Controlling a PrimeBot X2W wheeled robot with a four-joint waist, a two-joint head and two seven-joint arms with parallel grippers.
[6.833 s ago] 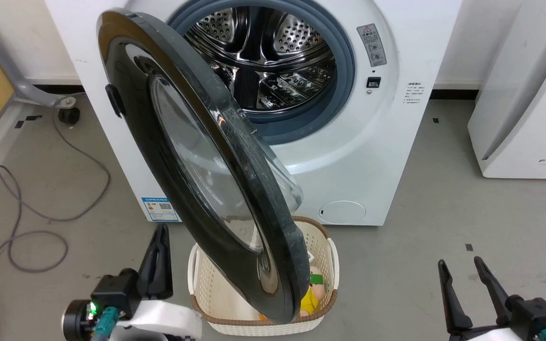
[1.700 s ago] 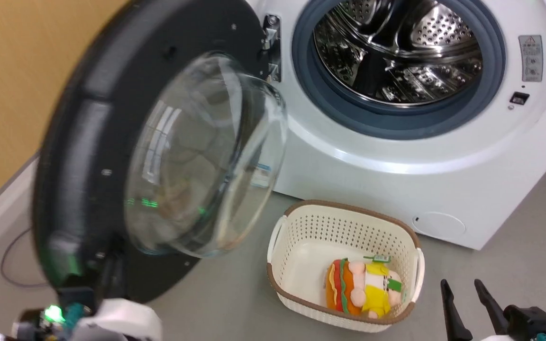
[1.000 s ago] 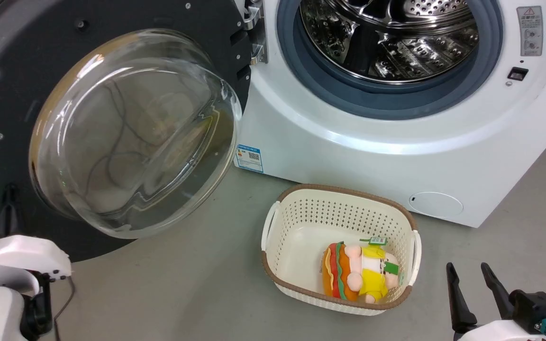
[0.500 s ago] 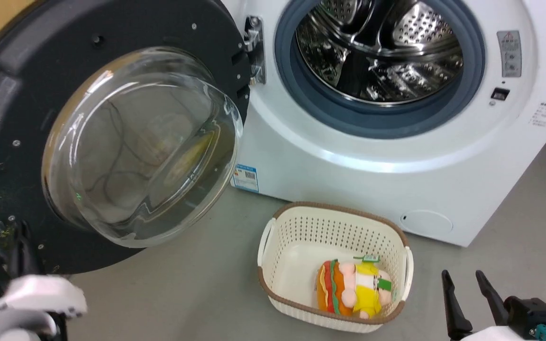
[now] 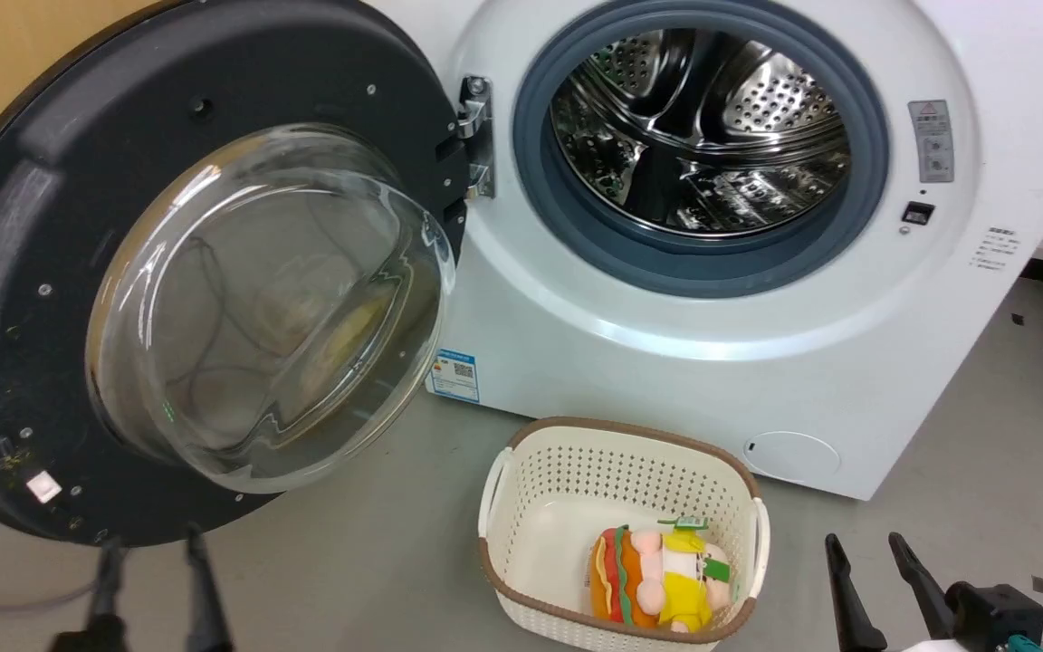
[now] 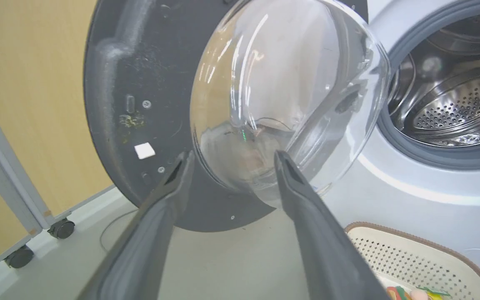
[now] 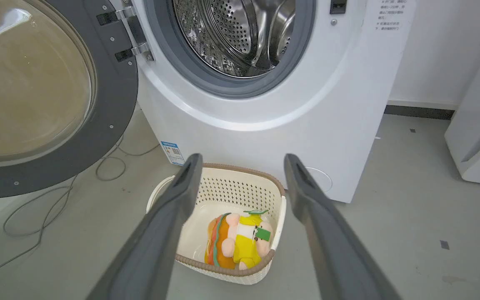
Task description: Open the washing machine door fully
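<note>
— Since the washing machine door [image 5: 23,272] hangs swung out to the left of the washing machine [image 5: 666,380], with its matte inner face and glass bowl [image 5: 259,308] toward the head camera, do we log it as fully open?
— Judged near full. Drum [image 5: 693,154] and grey gasket [image 5: 856,226] are wholly exposed and the hinge [image 5: 476,136] is unfolded. Whether the door sits on its stop, cannot tell.
— Left hand [image 5: 152,541]?
— Spread wide, nothing between. It sits low, just under the door's bottom rim. In the wrist view its fingers [image 6: 181,175] point at the lower bowl and look apart from it. Reading: no grip on the door.
— Right hand [image 5: 864,541]?
— Also spread and empty, low on the right near the basket [image 5: 485,507], well apart from the door. Reading: parked outside the door's arc so it cannot block the swing.
— Why is the basket there?
— It stands on the floor just before the machine, below the opening, with the plush toy [image 5: 657,580] inside. That suits loading, and it lies to the right of the door's sweep.
— Risks?
— Yellow panel [image 5: 14,54] behind the door on the left, so a harder push may meet it. Cable [image 7: 36,225] on the floor beneath.
— Next move?
— If a nudge is needed, press the black face, not the glass
</note>
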